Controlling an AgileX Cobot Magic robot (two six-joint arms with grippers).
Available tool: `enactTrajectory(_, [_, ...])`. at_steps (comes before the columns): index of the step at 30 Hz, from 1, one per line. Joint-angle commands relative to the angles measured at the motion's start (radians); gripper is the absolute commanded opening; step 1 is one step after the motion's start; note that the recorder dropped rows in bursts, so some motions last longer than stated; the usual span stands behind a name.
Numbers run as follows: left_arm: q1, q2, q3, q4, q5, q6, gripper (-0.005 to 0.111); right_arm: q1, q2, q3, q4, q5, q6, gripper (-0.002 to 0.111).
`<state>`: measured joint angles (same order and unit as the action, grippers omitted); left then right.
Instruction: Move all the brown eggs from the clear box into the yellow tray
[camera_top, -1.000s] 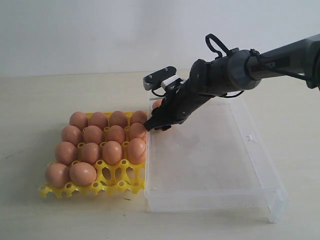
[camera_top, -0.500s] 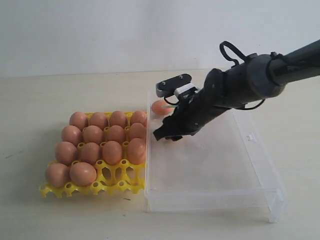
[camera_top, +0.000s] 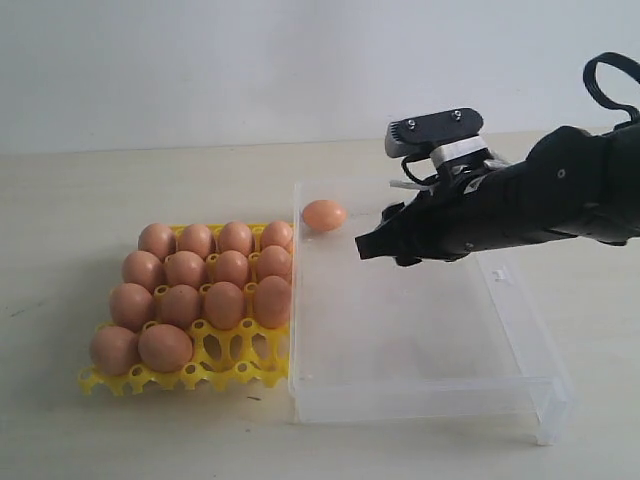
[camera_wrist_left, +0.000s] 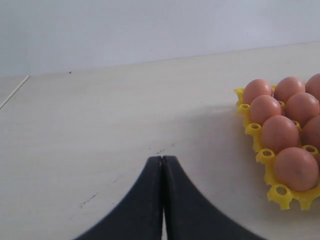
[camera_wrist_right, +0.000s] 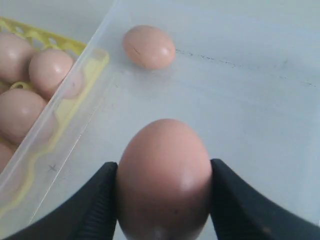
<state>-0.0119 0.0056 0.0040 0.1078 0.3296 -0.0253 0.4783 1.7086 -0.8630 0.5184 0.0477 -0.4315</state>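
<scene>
Right end effector (camera_wrist_right: 163, 207) grasping brown egg (camera_wrist_right: 162, 165) over clear box (camera_top: 430, 395); another egg (camera_top: 324, 215) lies in box's far-left corner. Left end effector (camera_wrist_left: 162, 172) clenched, empty, over counter (camera_wrist_left: 100, 120).

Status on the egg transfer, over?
Left gripper shut, idle. Right gripper shut on held egg above clear box. One loose egg in box. Yellow tray: two front cups free, nothing blocking.
</scene>
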Motion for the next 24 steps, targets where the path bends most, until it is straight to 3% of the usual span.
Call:
enactTrajectory(1, [0.001,-0.006,-0.004,-0.003,-0.01,-0.004,0.0,-0.001,0.011,0.01,0.006,0.078,0.007,0.0])
enactTrajectory(6, [0.001,-0.006,-0.004,-0.003,-0.01,-0.004,0.0,-0.001,0.06,0.01,0.003,0.195,0.014,0.0])
enactTrajectory(17, [0.001,-0.006,-0.004,-0.003,-0.01,-0.004,0.0,-0.003,0.135,0.008,0.0,0.183,0.014,0.001])
enactTrajectory(20, [0.001,-0.006,-0.004,-0.003,-0.01,-0.004,0.0,-0.009,0.139,0.008,-0.001,0.179,0.014,0.01])
enactTrajectory(24, [0.001,-0.006,-0.004,-0.003,-0.01,-0.004,0.0,-0.014,0.139,0.008,-0.006,0.184,0.014,0.031])
